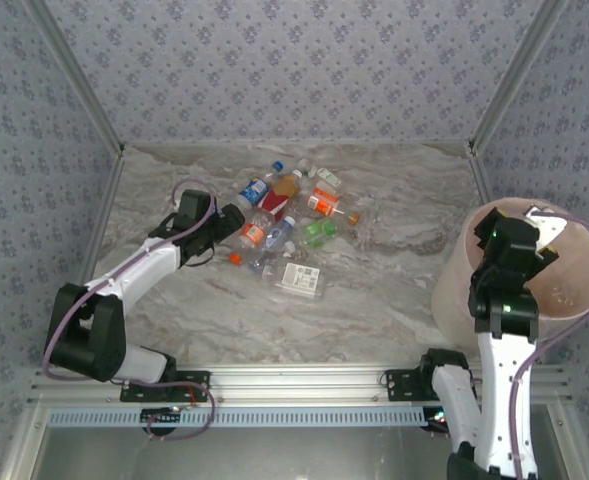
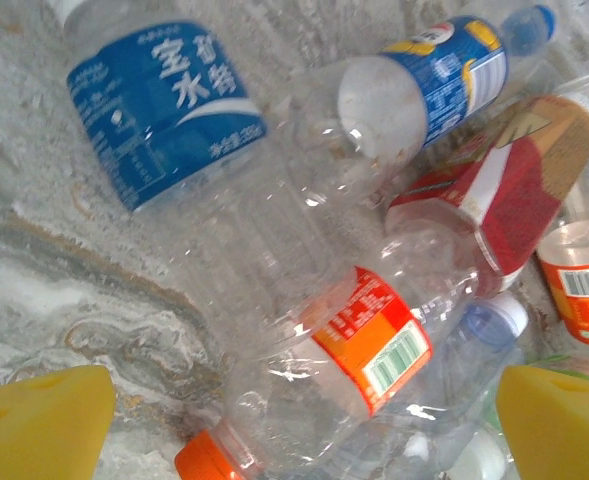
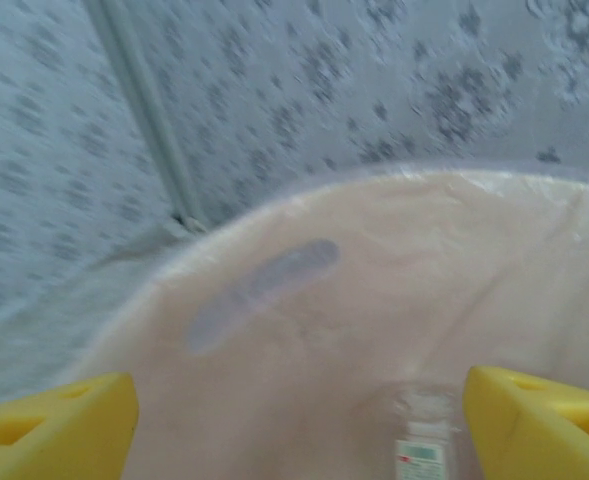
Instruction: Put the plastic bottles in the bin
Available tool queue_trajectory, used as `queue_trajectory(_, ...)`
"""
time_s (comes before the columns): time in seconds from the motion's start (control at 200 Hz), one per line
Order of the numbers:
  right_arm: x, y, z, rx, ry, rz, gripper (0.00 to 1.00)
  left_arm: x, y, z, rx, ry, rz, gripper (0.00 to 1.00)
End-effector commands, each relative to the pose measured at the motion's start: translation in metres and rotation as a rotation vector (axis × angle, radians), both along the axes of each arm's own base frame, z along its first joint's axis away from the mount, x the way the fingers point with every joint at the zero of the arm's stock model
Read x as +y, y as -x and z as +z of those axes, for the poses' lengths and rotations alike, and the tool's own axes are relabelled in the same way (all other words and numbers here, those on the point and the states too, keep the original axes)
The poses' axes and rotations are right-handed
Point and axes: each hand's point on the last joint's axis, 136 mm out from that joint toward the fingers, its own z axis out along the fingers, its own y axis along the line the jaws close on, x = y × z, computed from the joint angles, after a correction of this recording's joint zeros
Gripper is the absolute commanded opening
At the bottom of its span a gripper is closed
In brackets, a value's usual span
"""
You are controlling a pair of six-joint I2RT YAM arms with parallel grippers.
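Several plastic bottles (image 1: 284, 225) lie in a loose pile at the middle of the marble table. My left gripper (image 1: 232, 232) is at the pile's left edge. In the left wrist view it (image 2: 304, 425) is open, its yellow fingertips (image 2: 39, 420) either side of a clear bottle with an orange label (image 2: 369, 340) and orange cap, not touching it. A blue-labelled bottle (image 2: 159, 110) lies beyond. The pale pink bin (image 1: 454, 290) stands at the right. My right gripper (image 1: 542, 226) hangs over it, open (image 3: 299, 430) and holding nothing. A clear bottle (image 3: 424, 445) lies inside the bin (image 3: 304, 250).
Patterned walls with metal corner posts (image 1: 79, 75) close in the table on three sides. A flattened bottle with a white label (image 1: 300, 279) lies apart at the pile's near side. A metal rail (image 1: 304, 385) runs along the near edge between the arm bases.
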Motion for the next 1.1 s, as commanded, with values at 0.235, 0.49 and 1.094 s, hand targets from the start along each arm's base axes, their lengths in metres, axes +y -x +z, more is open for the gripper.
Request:
queue_trajectory(0.235,0.133,-0.043,0.074,-0.316,-0.220,0.787,0.90,0.026,-0.005,0.021,-0.010,-0.056,0.021,0.98)
queue_trajectory(0.49,0.172,-0.065,0.057,-0.280,-0.223,0.933,0.93,0.034,-0.001,0.015,0.043,-0.075,0.049,0.98)
queue_trajectory(1.094,0.282,-0.099,-0.004,0.028,-0.011,1.094,1.00,0.026,-0.037,-0.026,0.208,0.085,0.313,0.97)
